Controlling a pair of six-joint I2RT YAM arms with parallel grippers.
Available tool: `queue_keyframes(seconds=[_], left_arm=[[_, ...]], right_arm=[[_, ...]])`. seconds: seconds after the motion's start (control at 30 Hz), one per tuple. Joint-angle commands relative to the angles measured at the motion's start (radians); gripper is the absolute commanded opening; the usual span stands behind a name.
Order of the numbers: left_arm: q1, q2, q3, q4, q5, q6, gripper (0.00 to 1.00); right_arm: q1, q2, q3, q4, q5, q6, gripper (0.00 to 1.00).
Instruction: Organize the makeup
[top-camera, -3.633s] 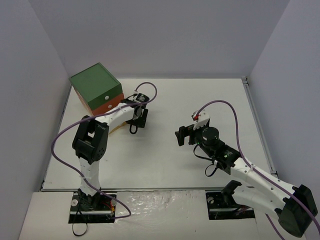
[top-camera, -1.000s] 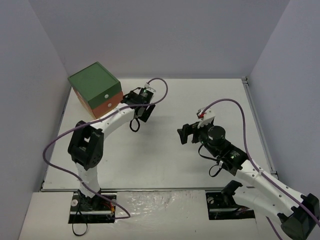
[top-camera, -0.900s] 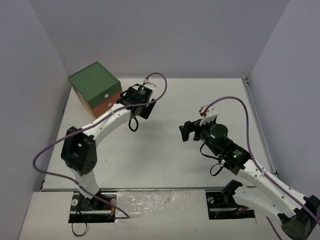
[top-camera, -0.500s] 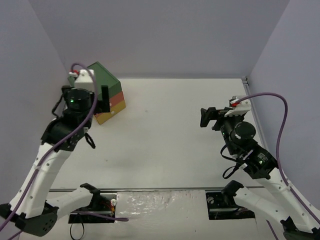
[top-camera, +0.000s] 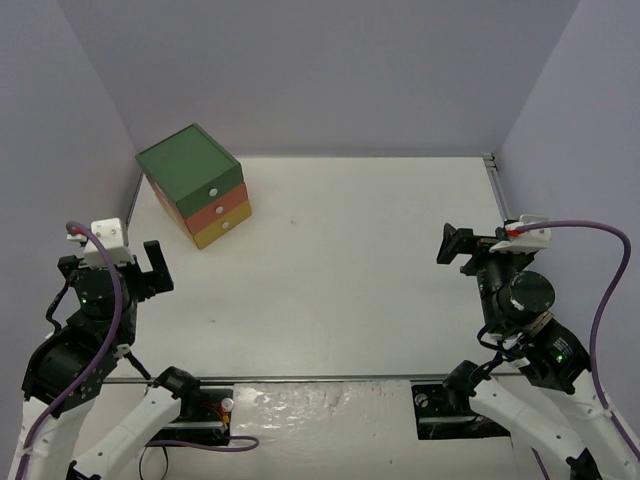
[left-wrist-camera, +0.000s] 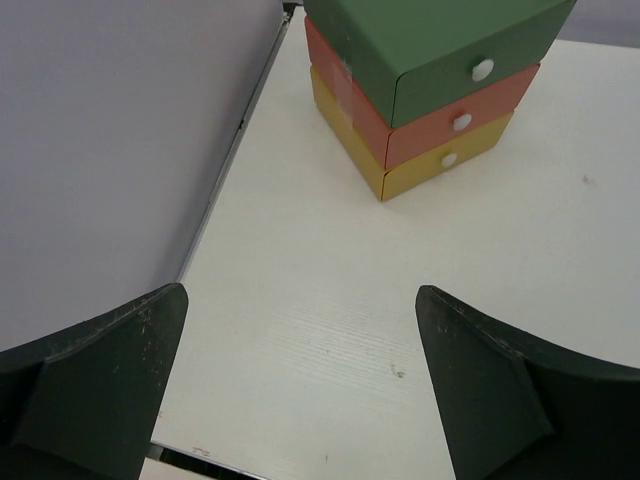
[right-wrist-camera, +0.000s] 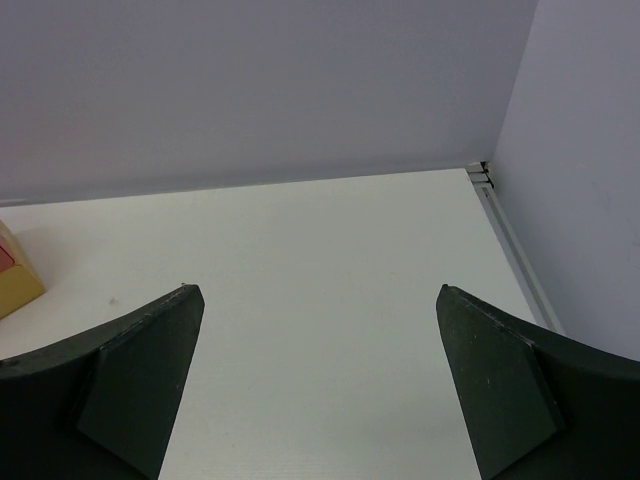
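Overhead, green-orange-yellow three-drawer box (top-camera: 192, 187) sat on white bench (top-camera: 350, 260), drawers shut, contents hidden; left jaws and right jaws spread wide, empty, cropped in wrist views.

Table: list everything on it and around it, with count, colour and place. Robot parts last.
drawer box: one, green, orange and yellow drawers, white knobs, all shut; far left corner
table: one, white; fills the middle
walls: pale lilac; left, back, right
makeup: none in view
cables: two, purple; one looped on each arm
left gripper: one, dark, open, empty; near left
right gripper: one, dark, open, empty; near right
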Motion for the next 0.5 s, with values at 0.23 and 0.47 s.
queue_keyframes(seconds=[0.23,0.47], left_arm=[[0.003,-0.04,-0.076,0.013,-0.024,-0.068,0.97],[0.003,-0.026,-0.076,0.004,-0.038,-0.087,0.97]], right_arm=[[0.0,-0.003,-0.008,0.049,0.034,-0.022,1.0],[0.001,-0.002,-0.011,0.049,0.028,-0.019,1.0]])
